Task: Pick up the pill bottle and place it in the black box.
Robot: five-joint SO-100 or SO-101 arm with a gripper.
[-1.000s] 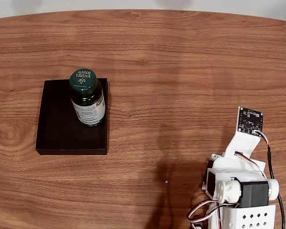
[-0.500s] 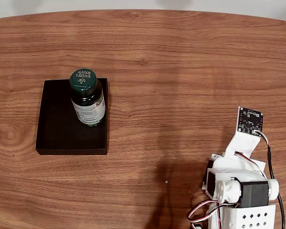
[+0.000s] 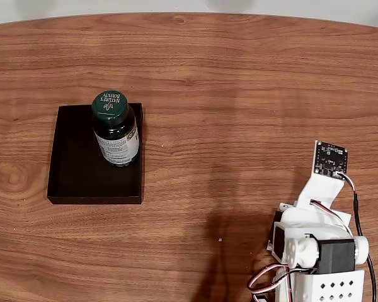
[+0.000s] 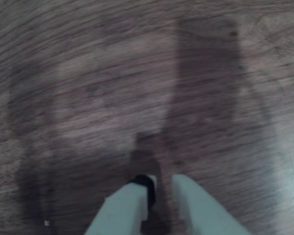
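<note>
The bottle (image 3: 116,128) stands upright at the box's (image 3: 75,170) one-o'clock corner, off toward ten o'clock from the folded arm (image 3: 318,242), whose claw (image 4: 162,185) hangs over bare table (image 3: 239,82), empty, tips nearly together.

Green-capped pill bottle (image 3: 116,129) upright in black box (image 3: 75,176) (far right corner, fixed view)

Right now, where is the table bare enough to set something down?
Bare wood spans the table between the black box and the arm's base. Inside the box, the part nearest the camera is free; the pill bottle crowds its far right corner.
</note>
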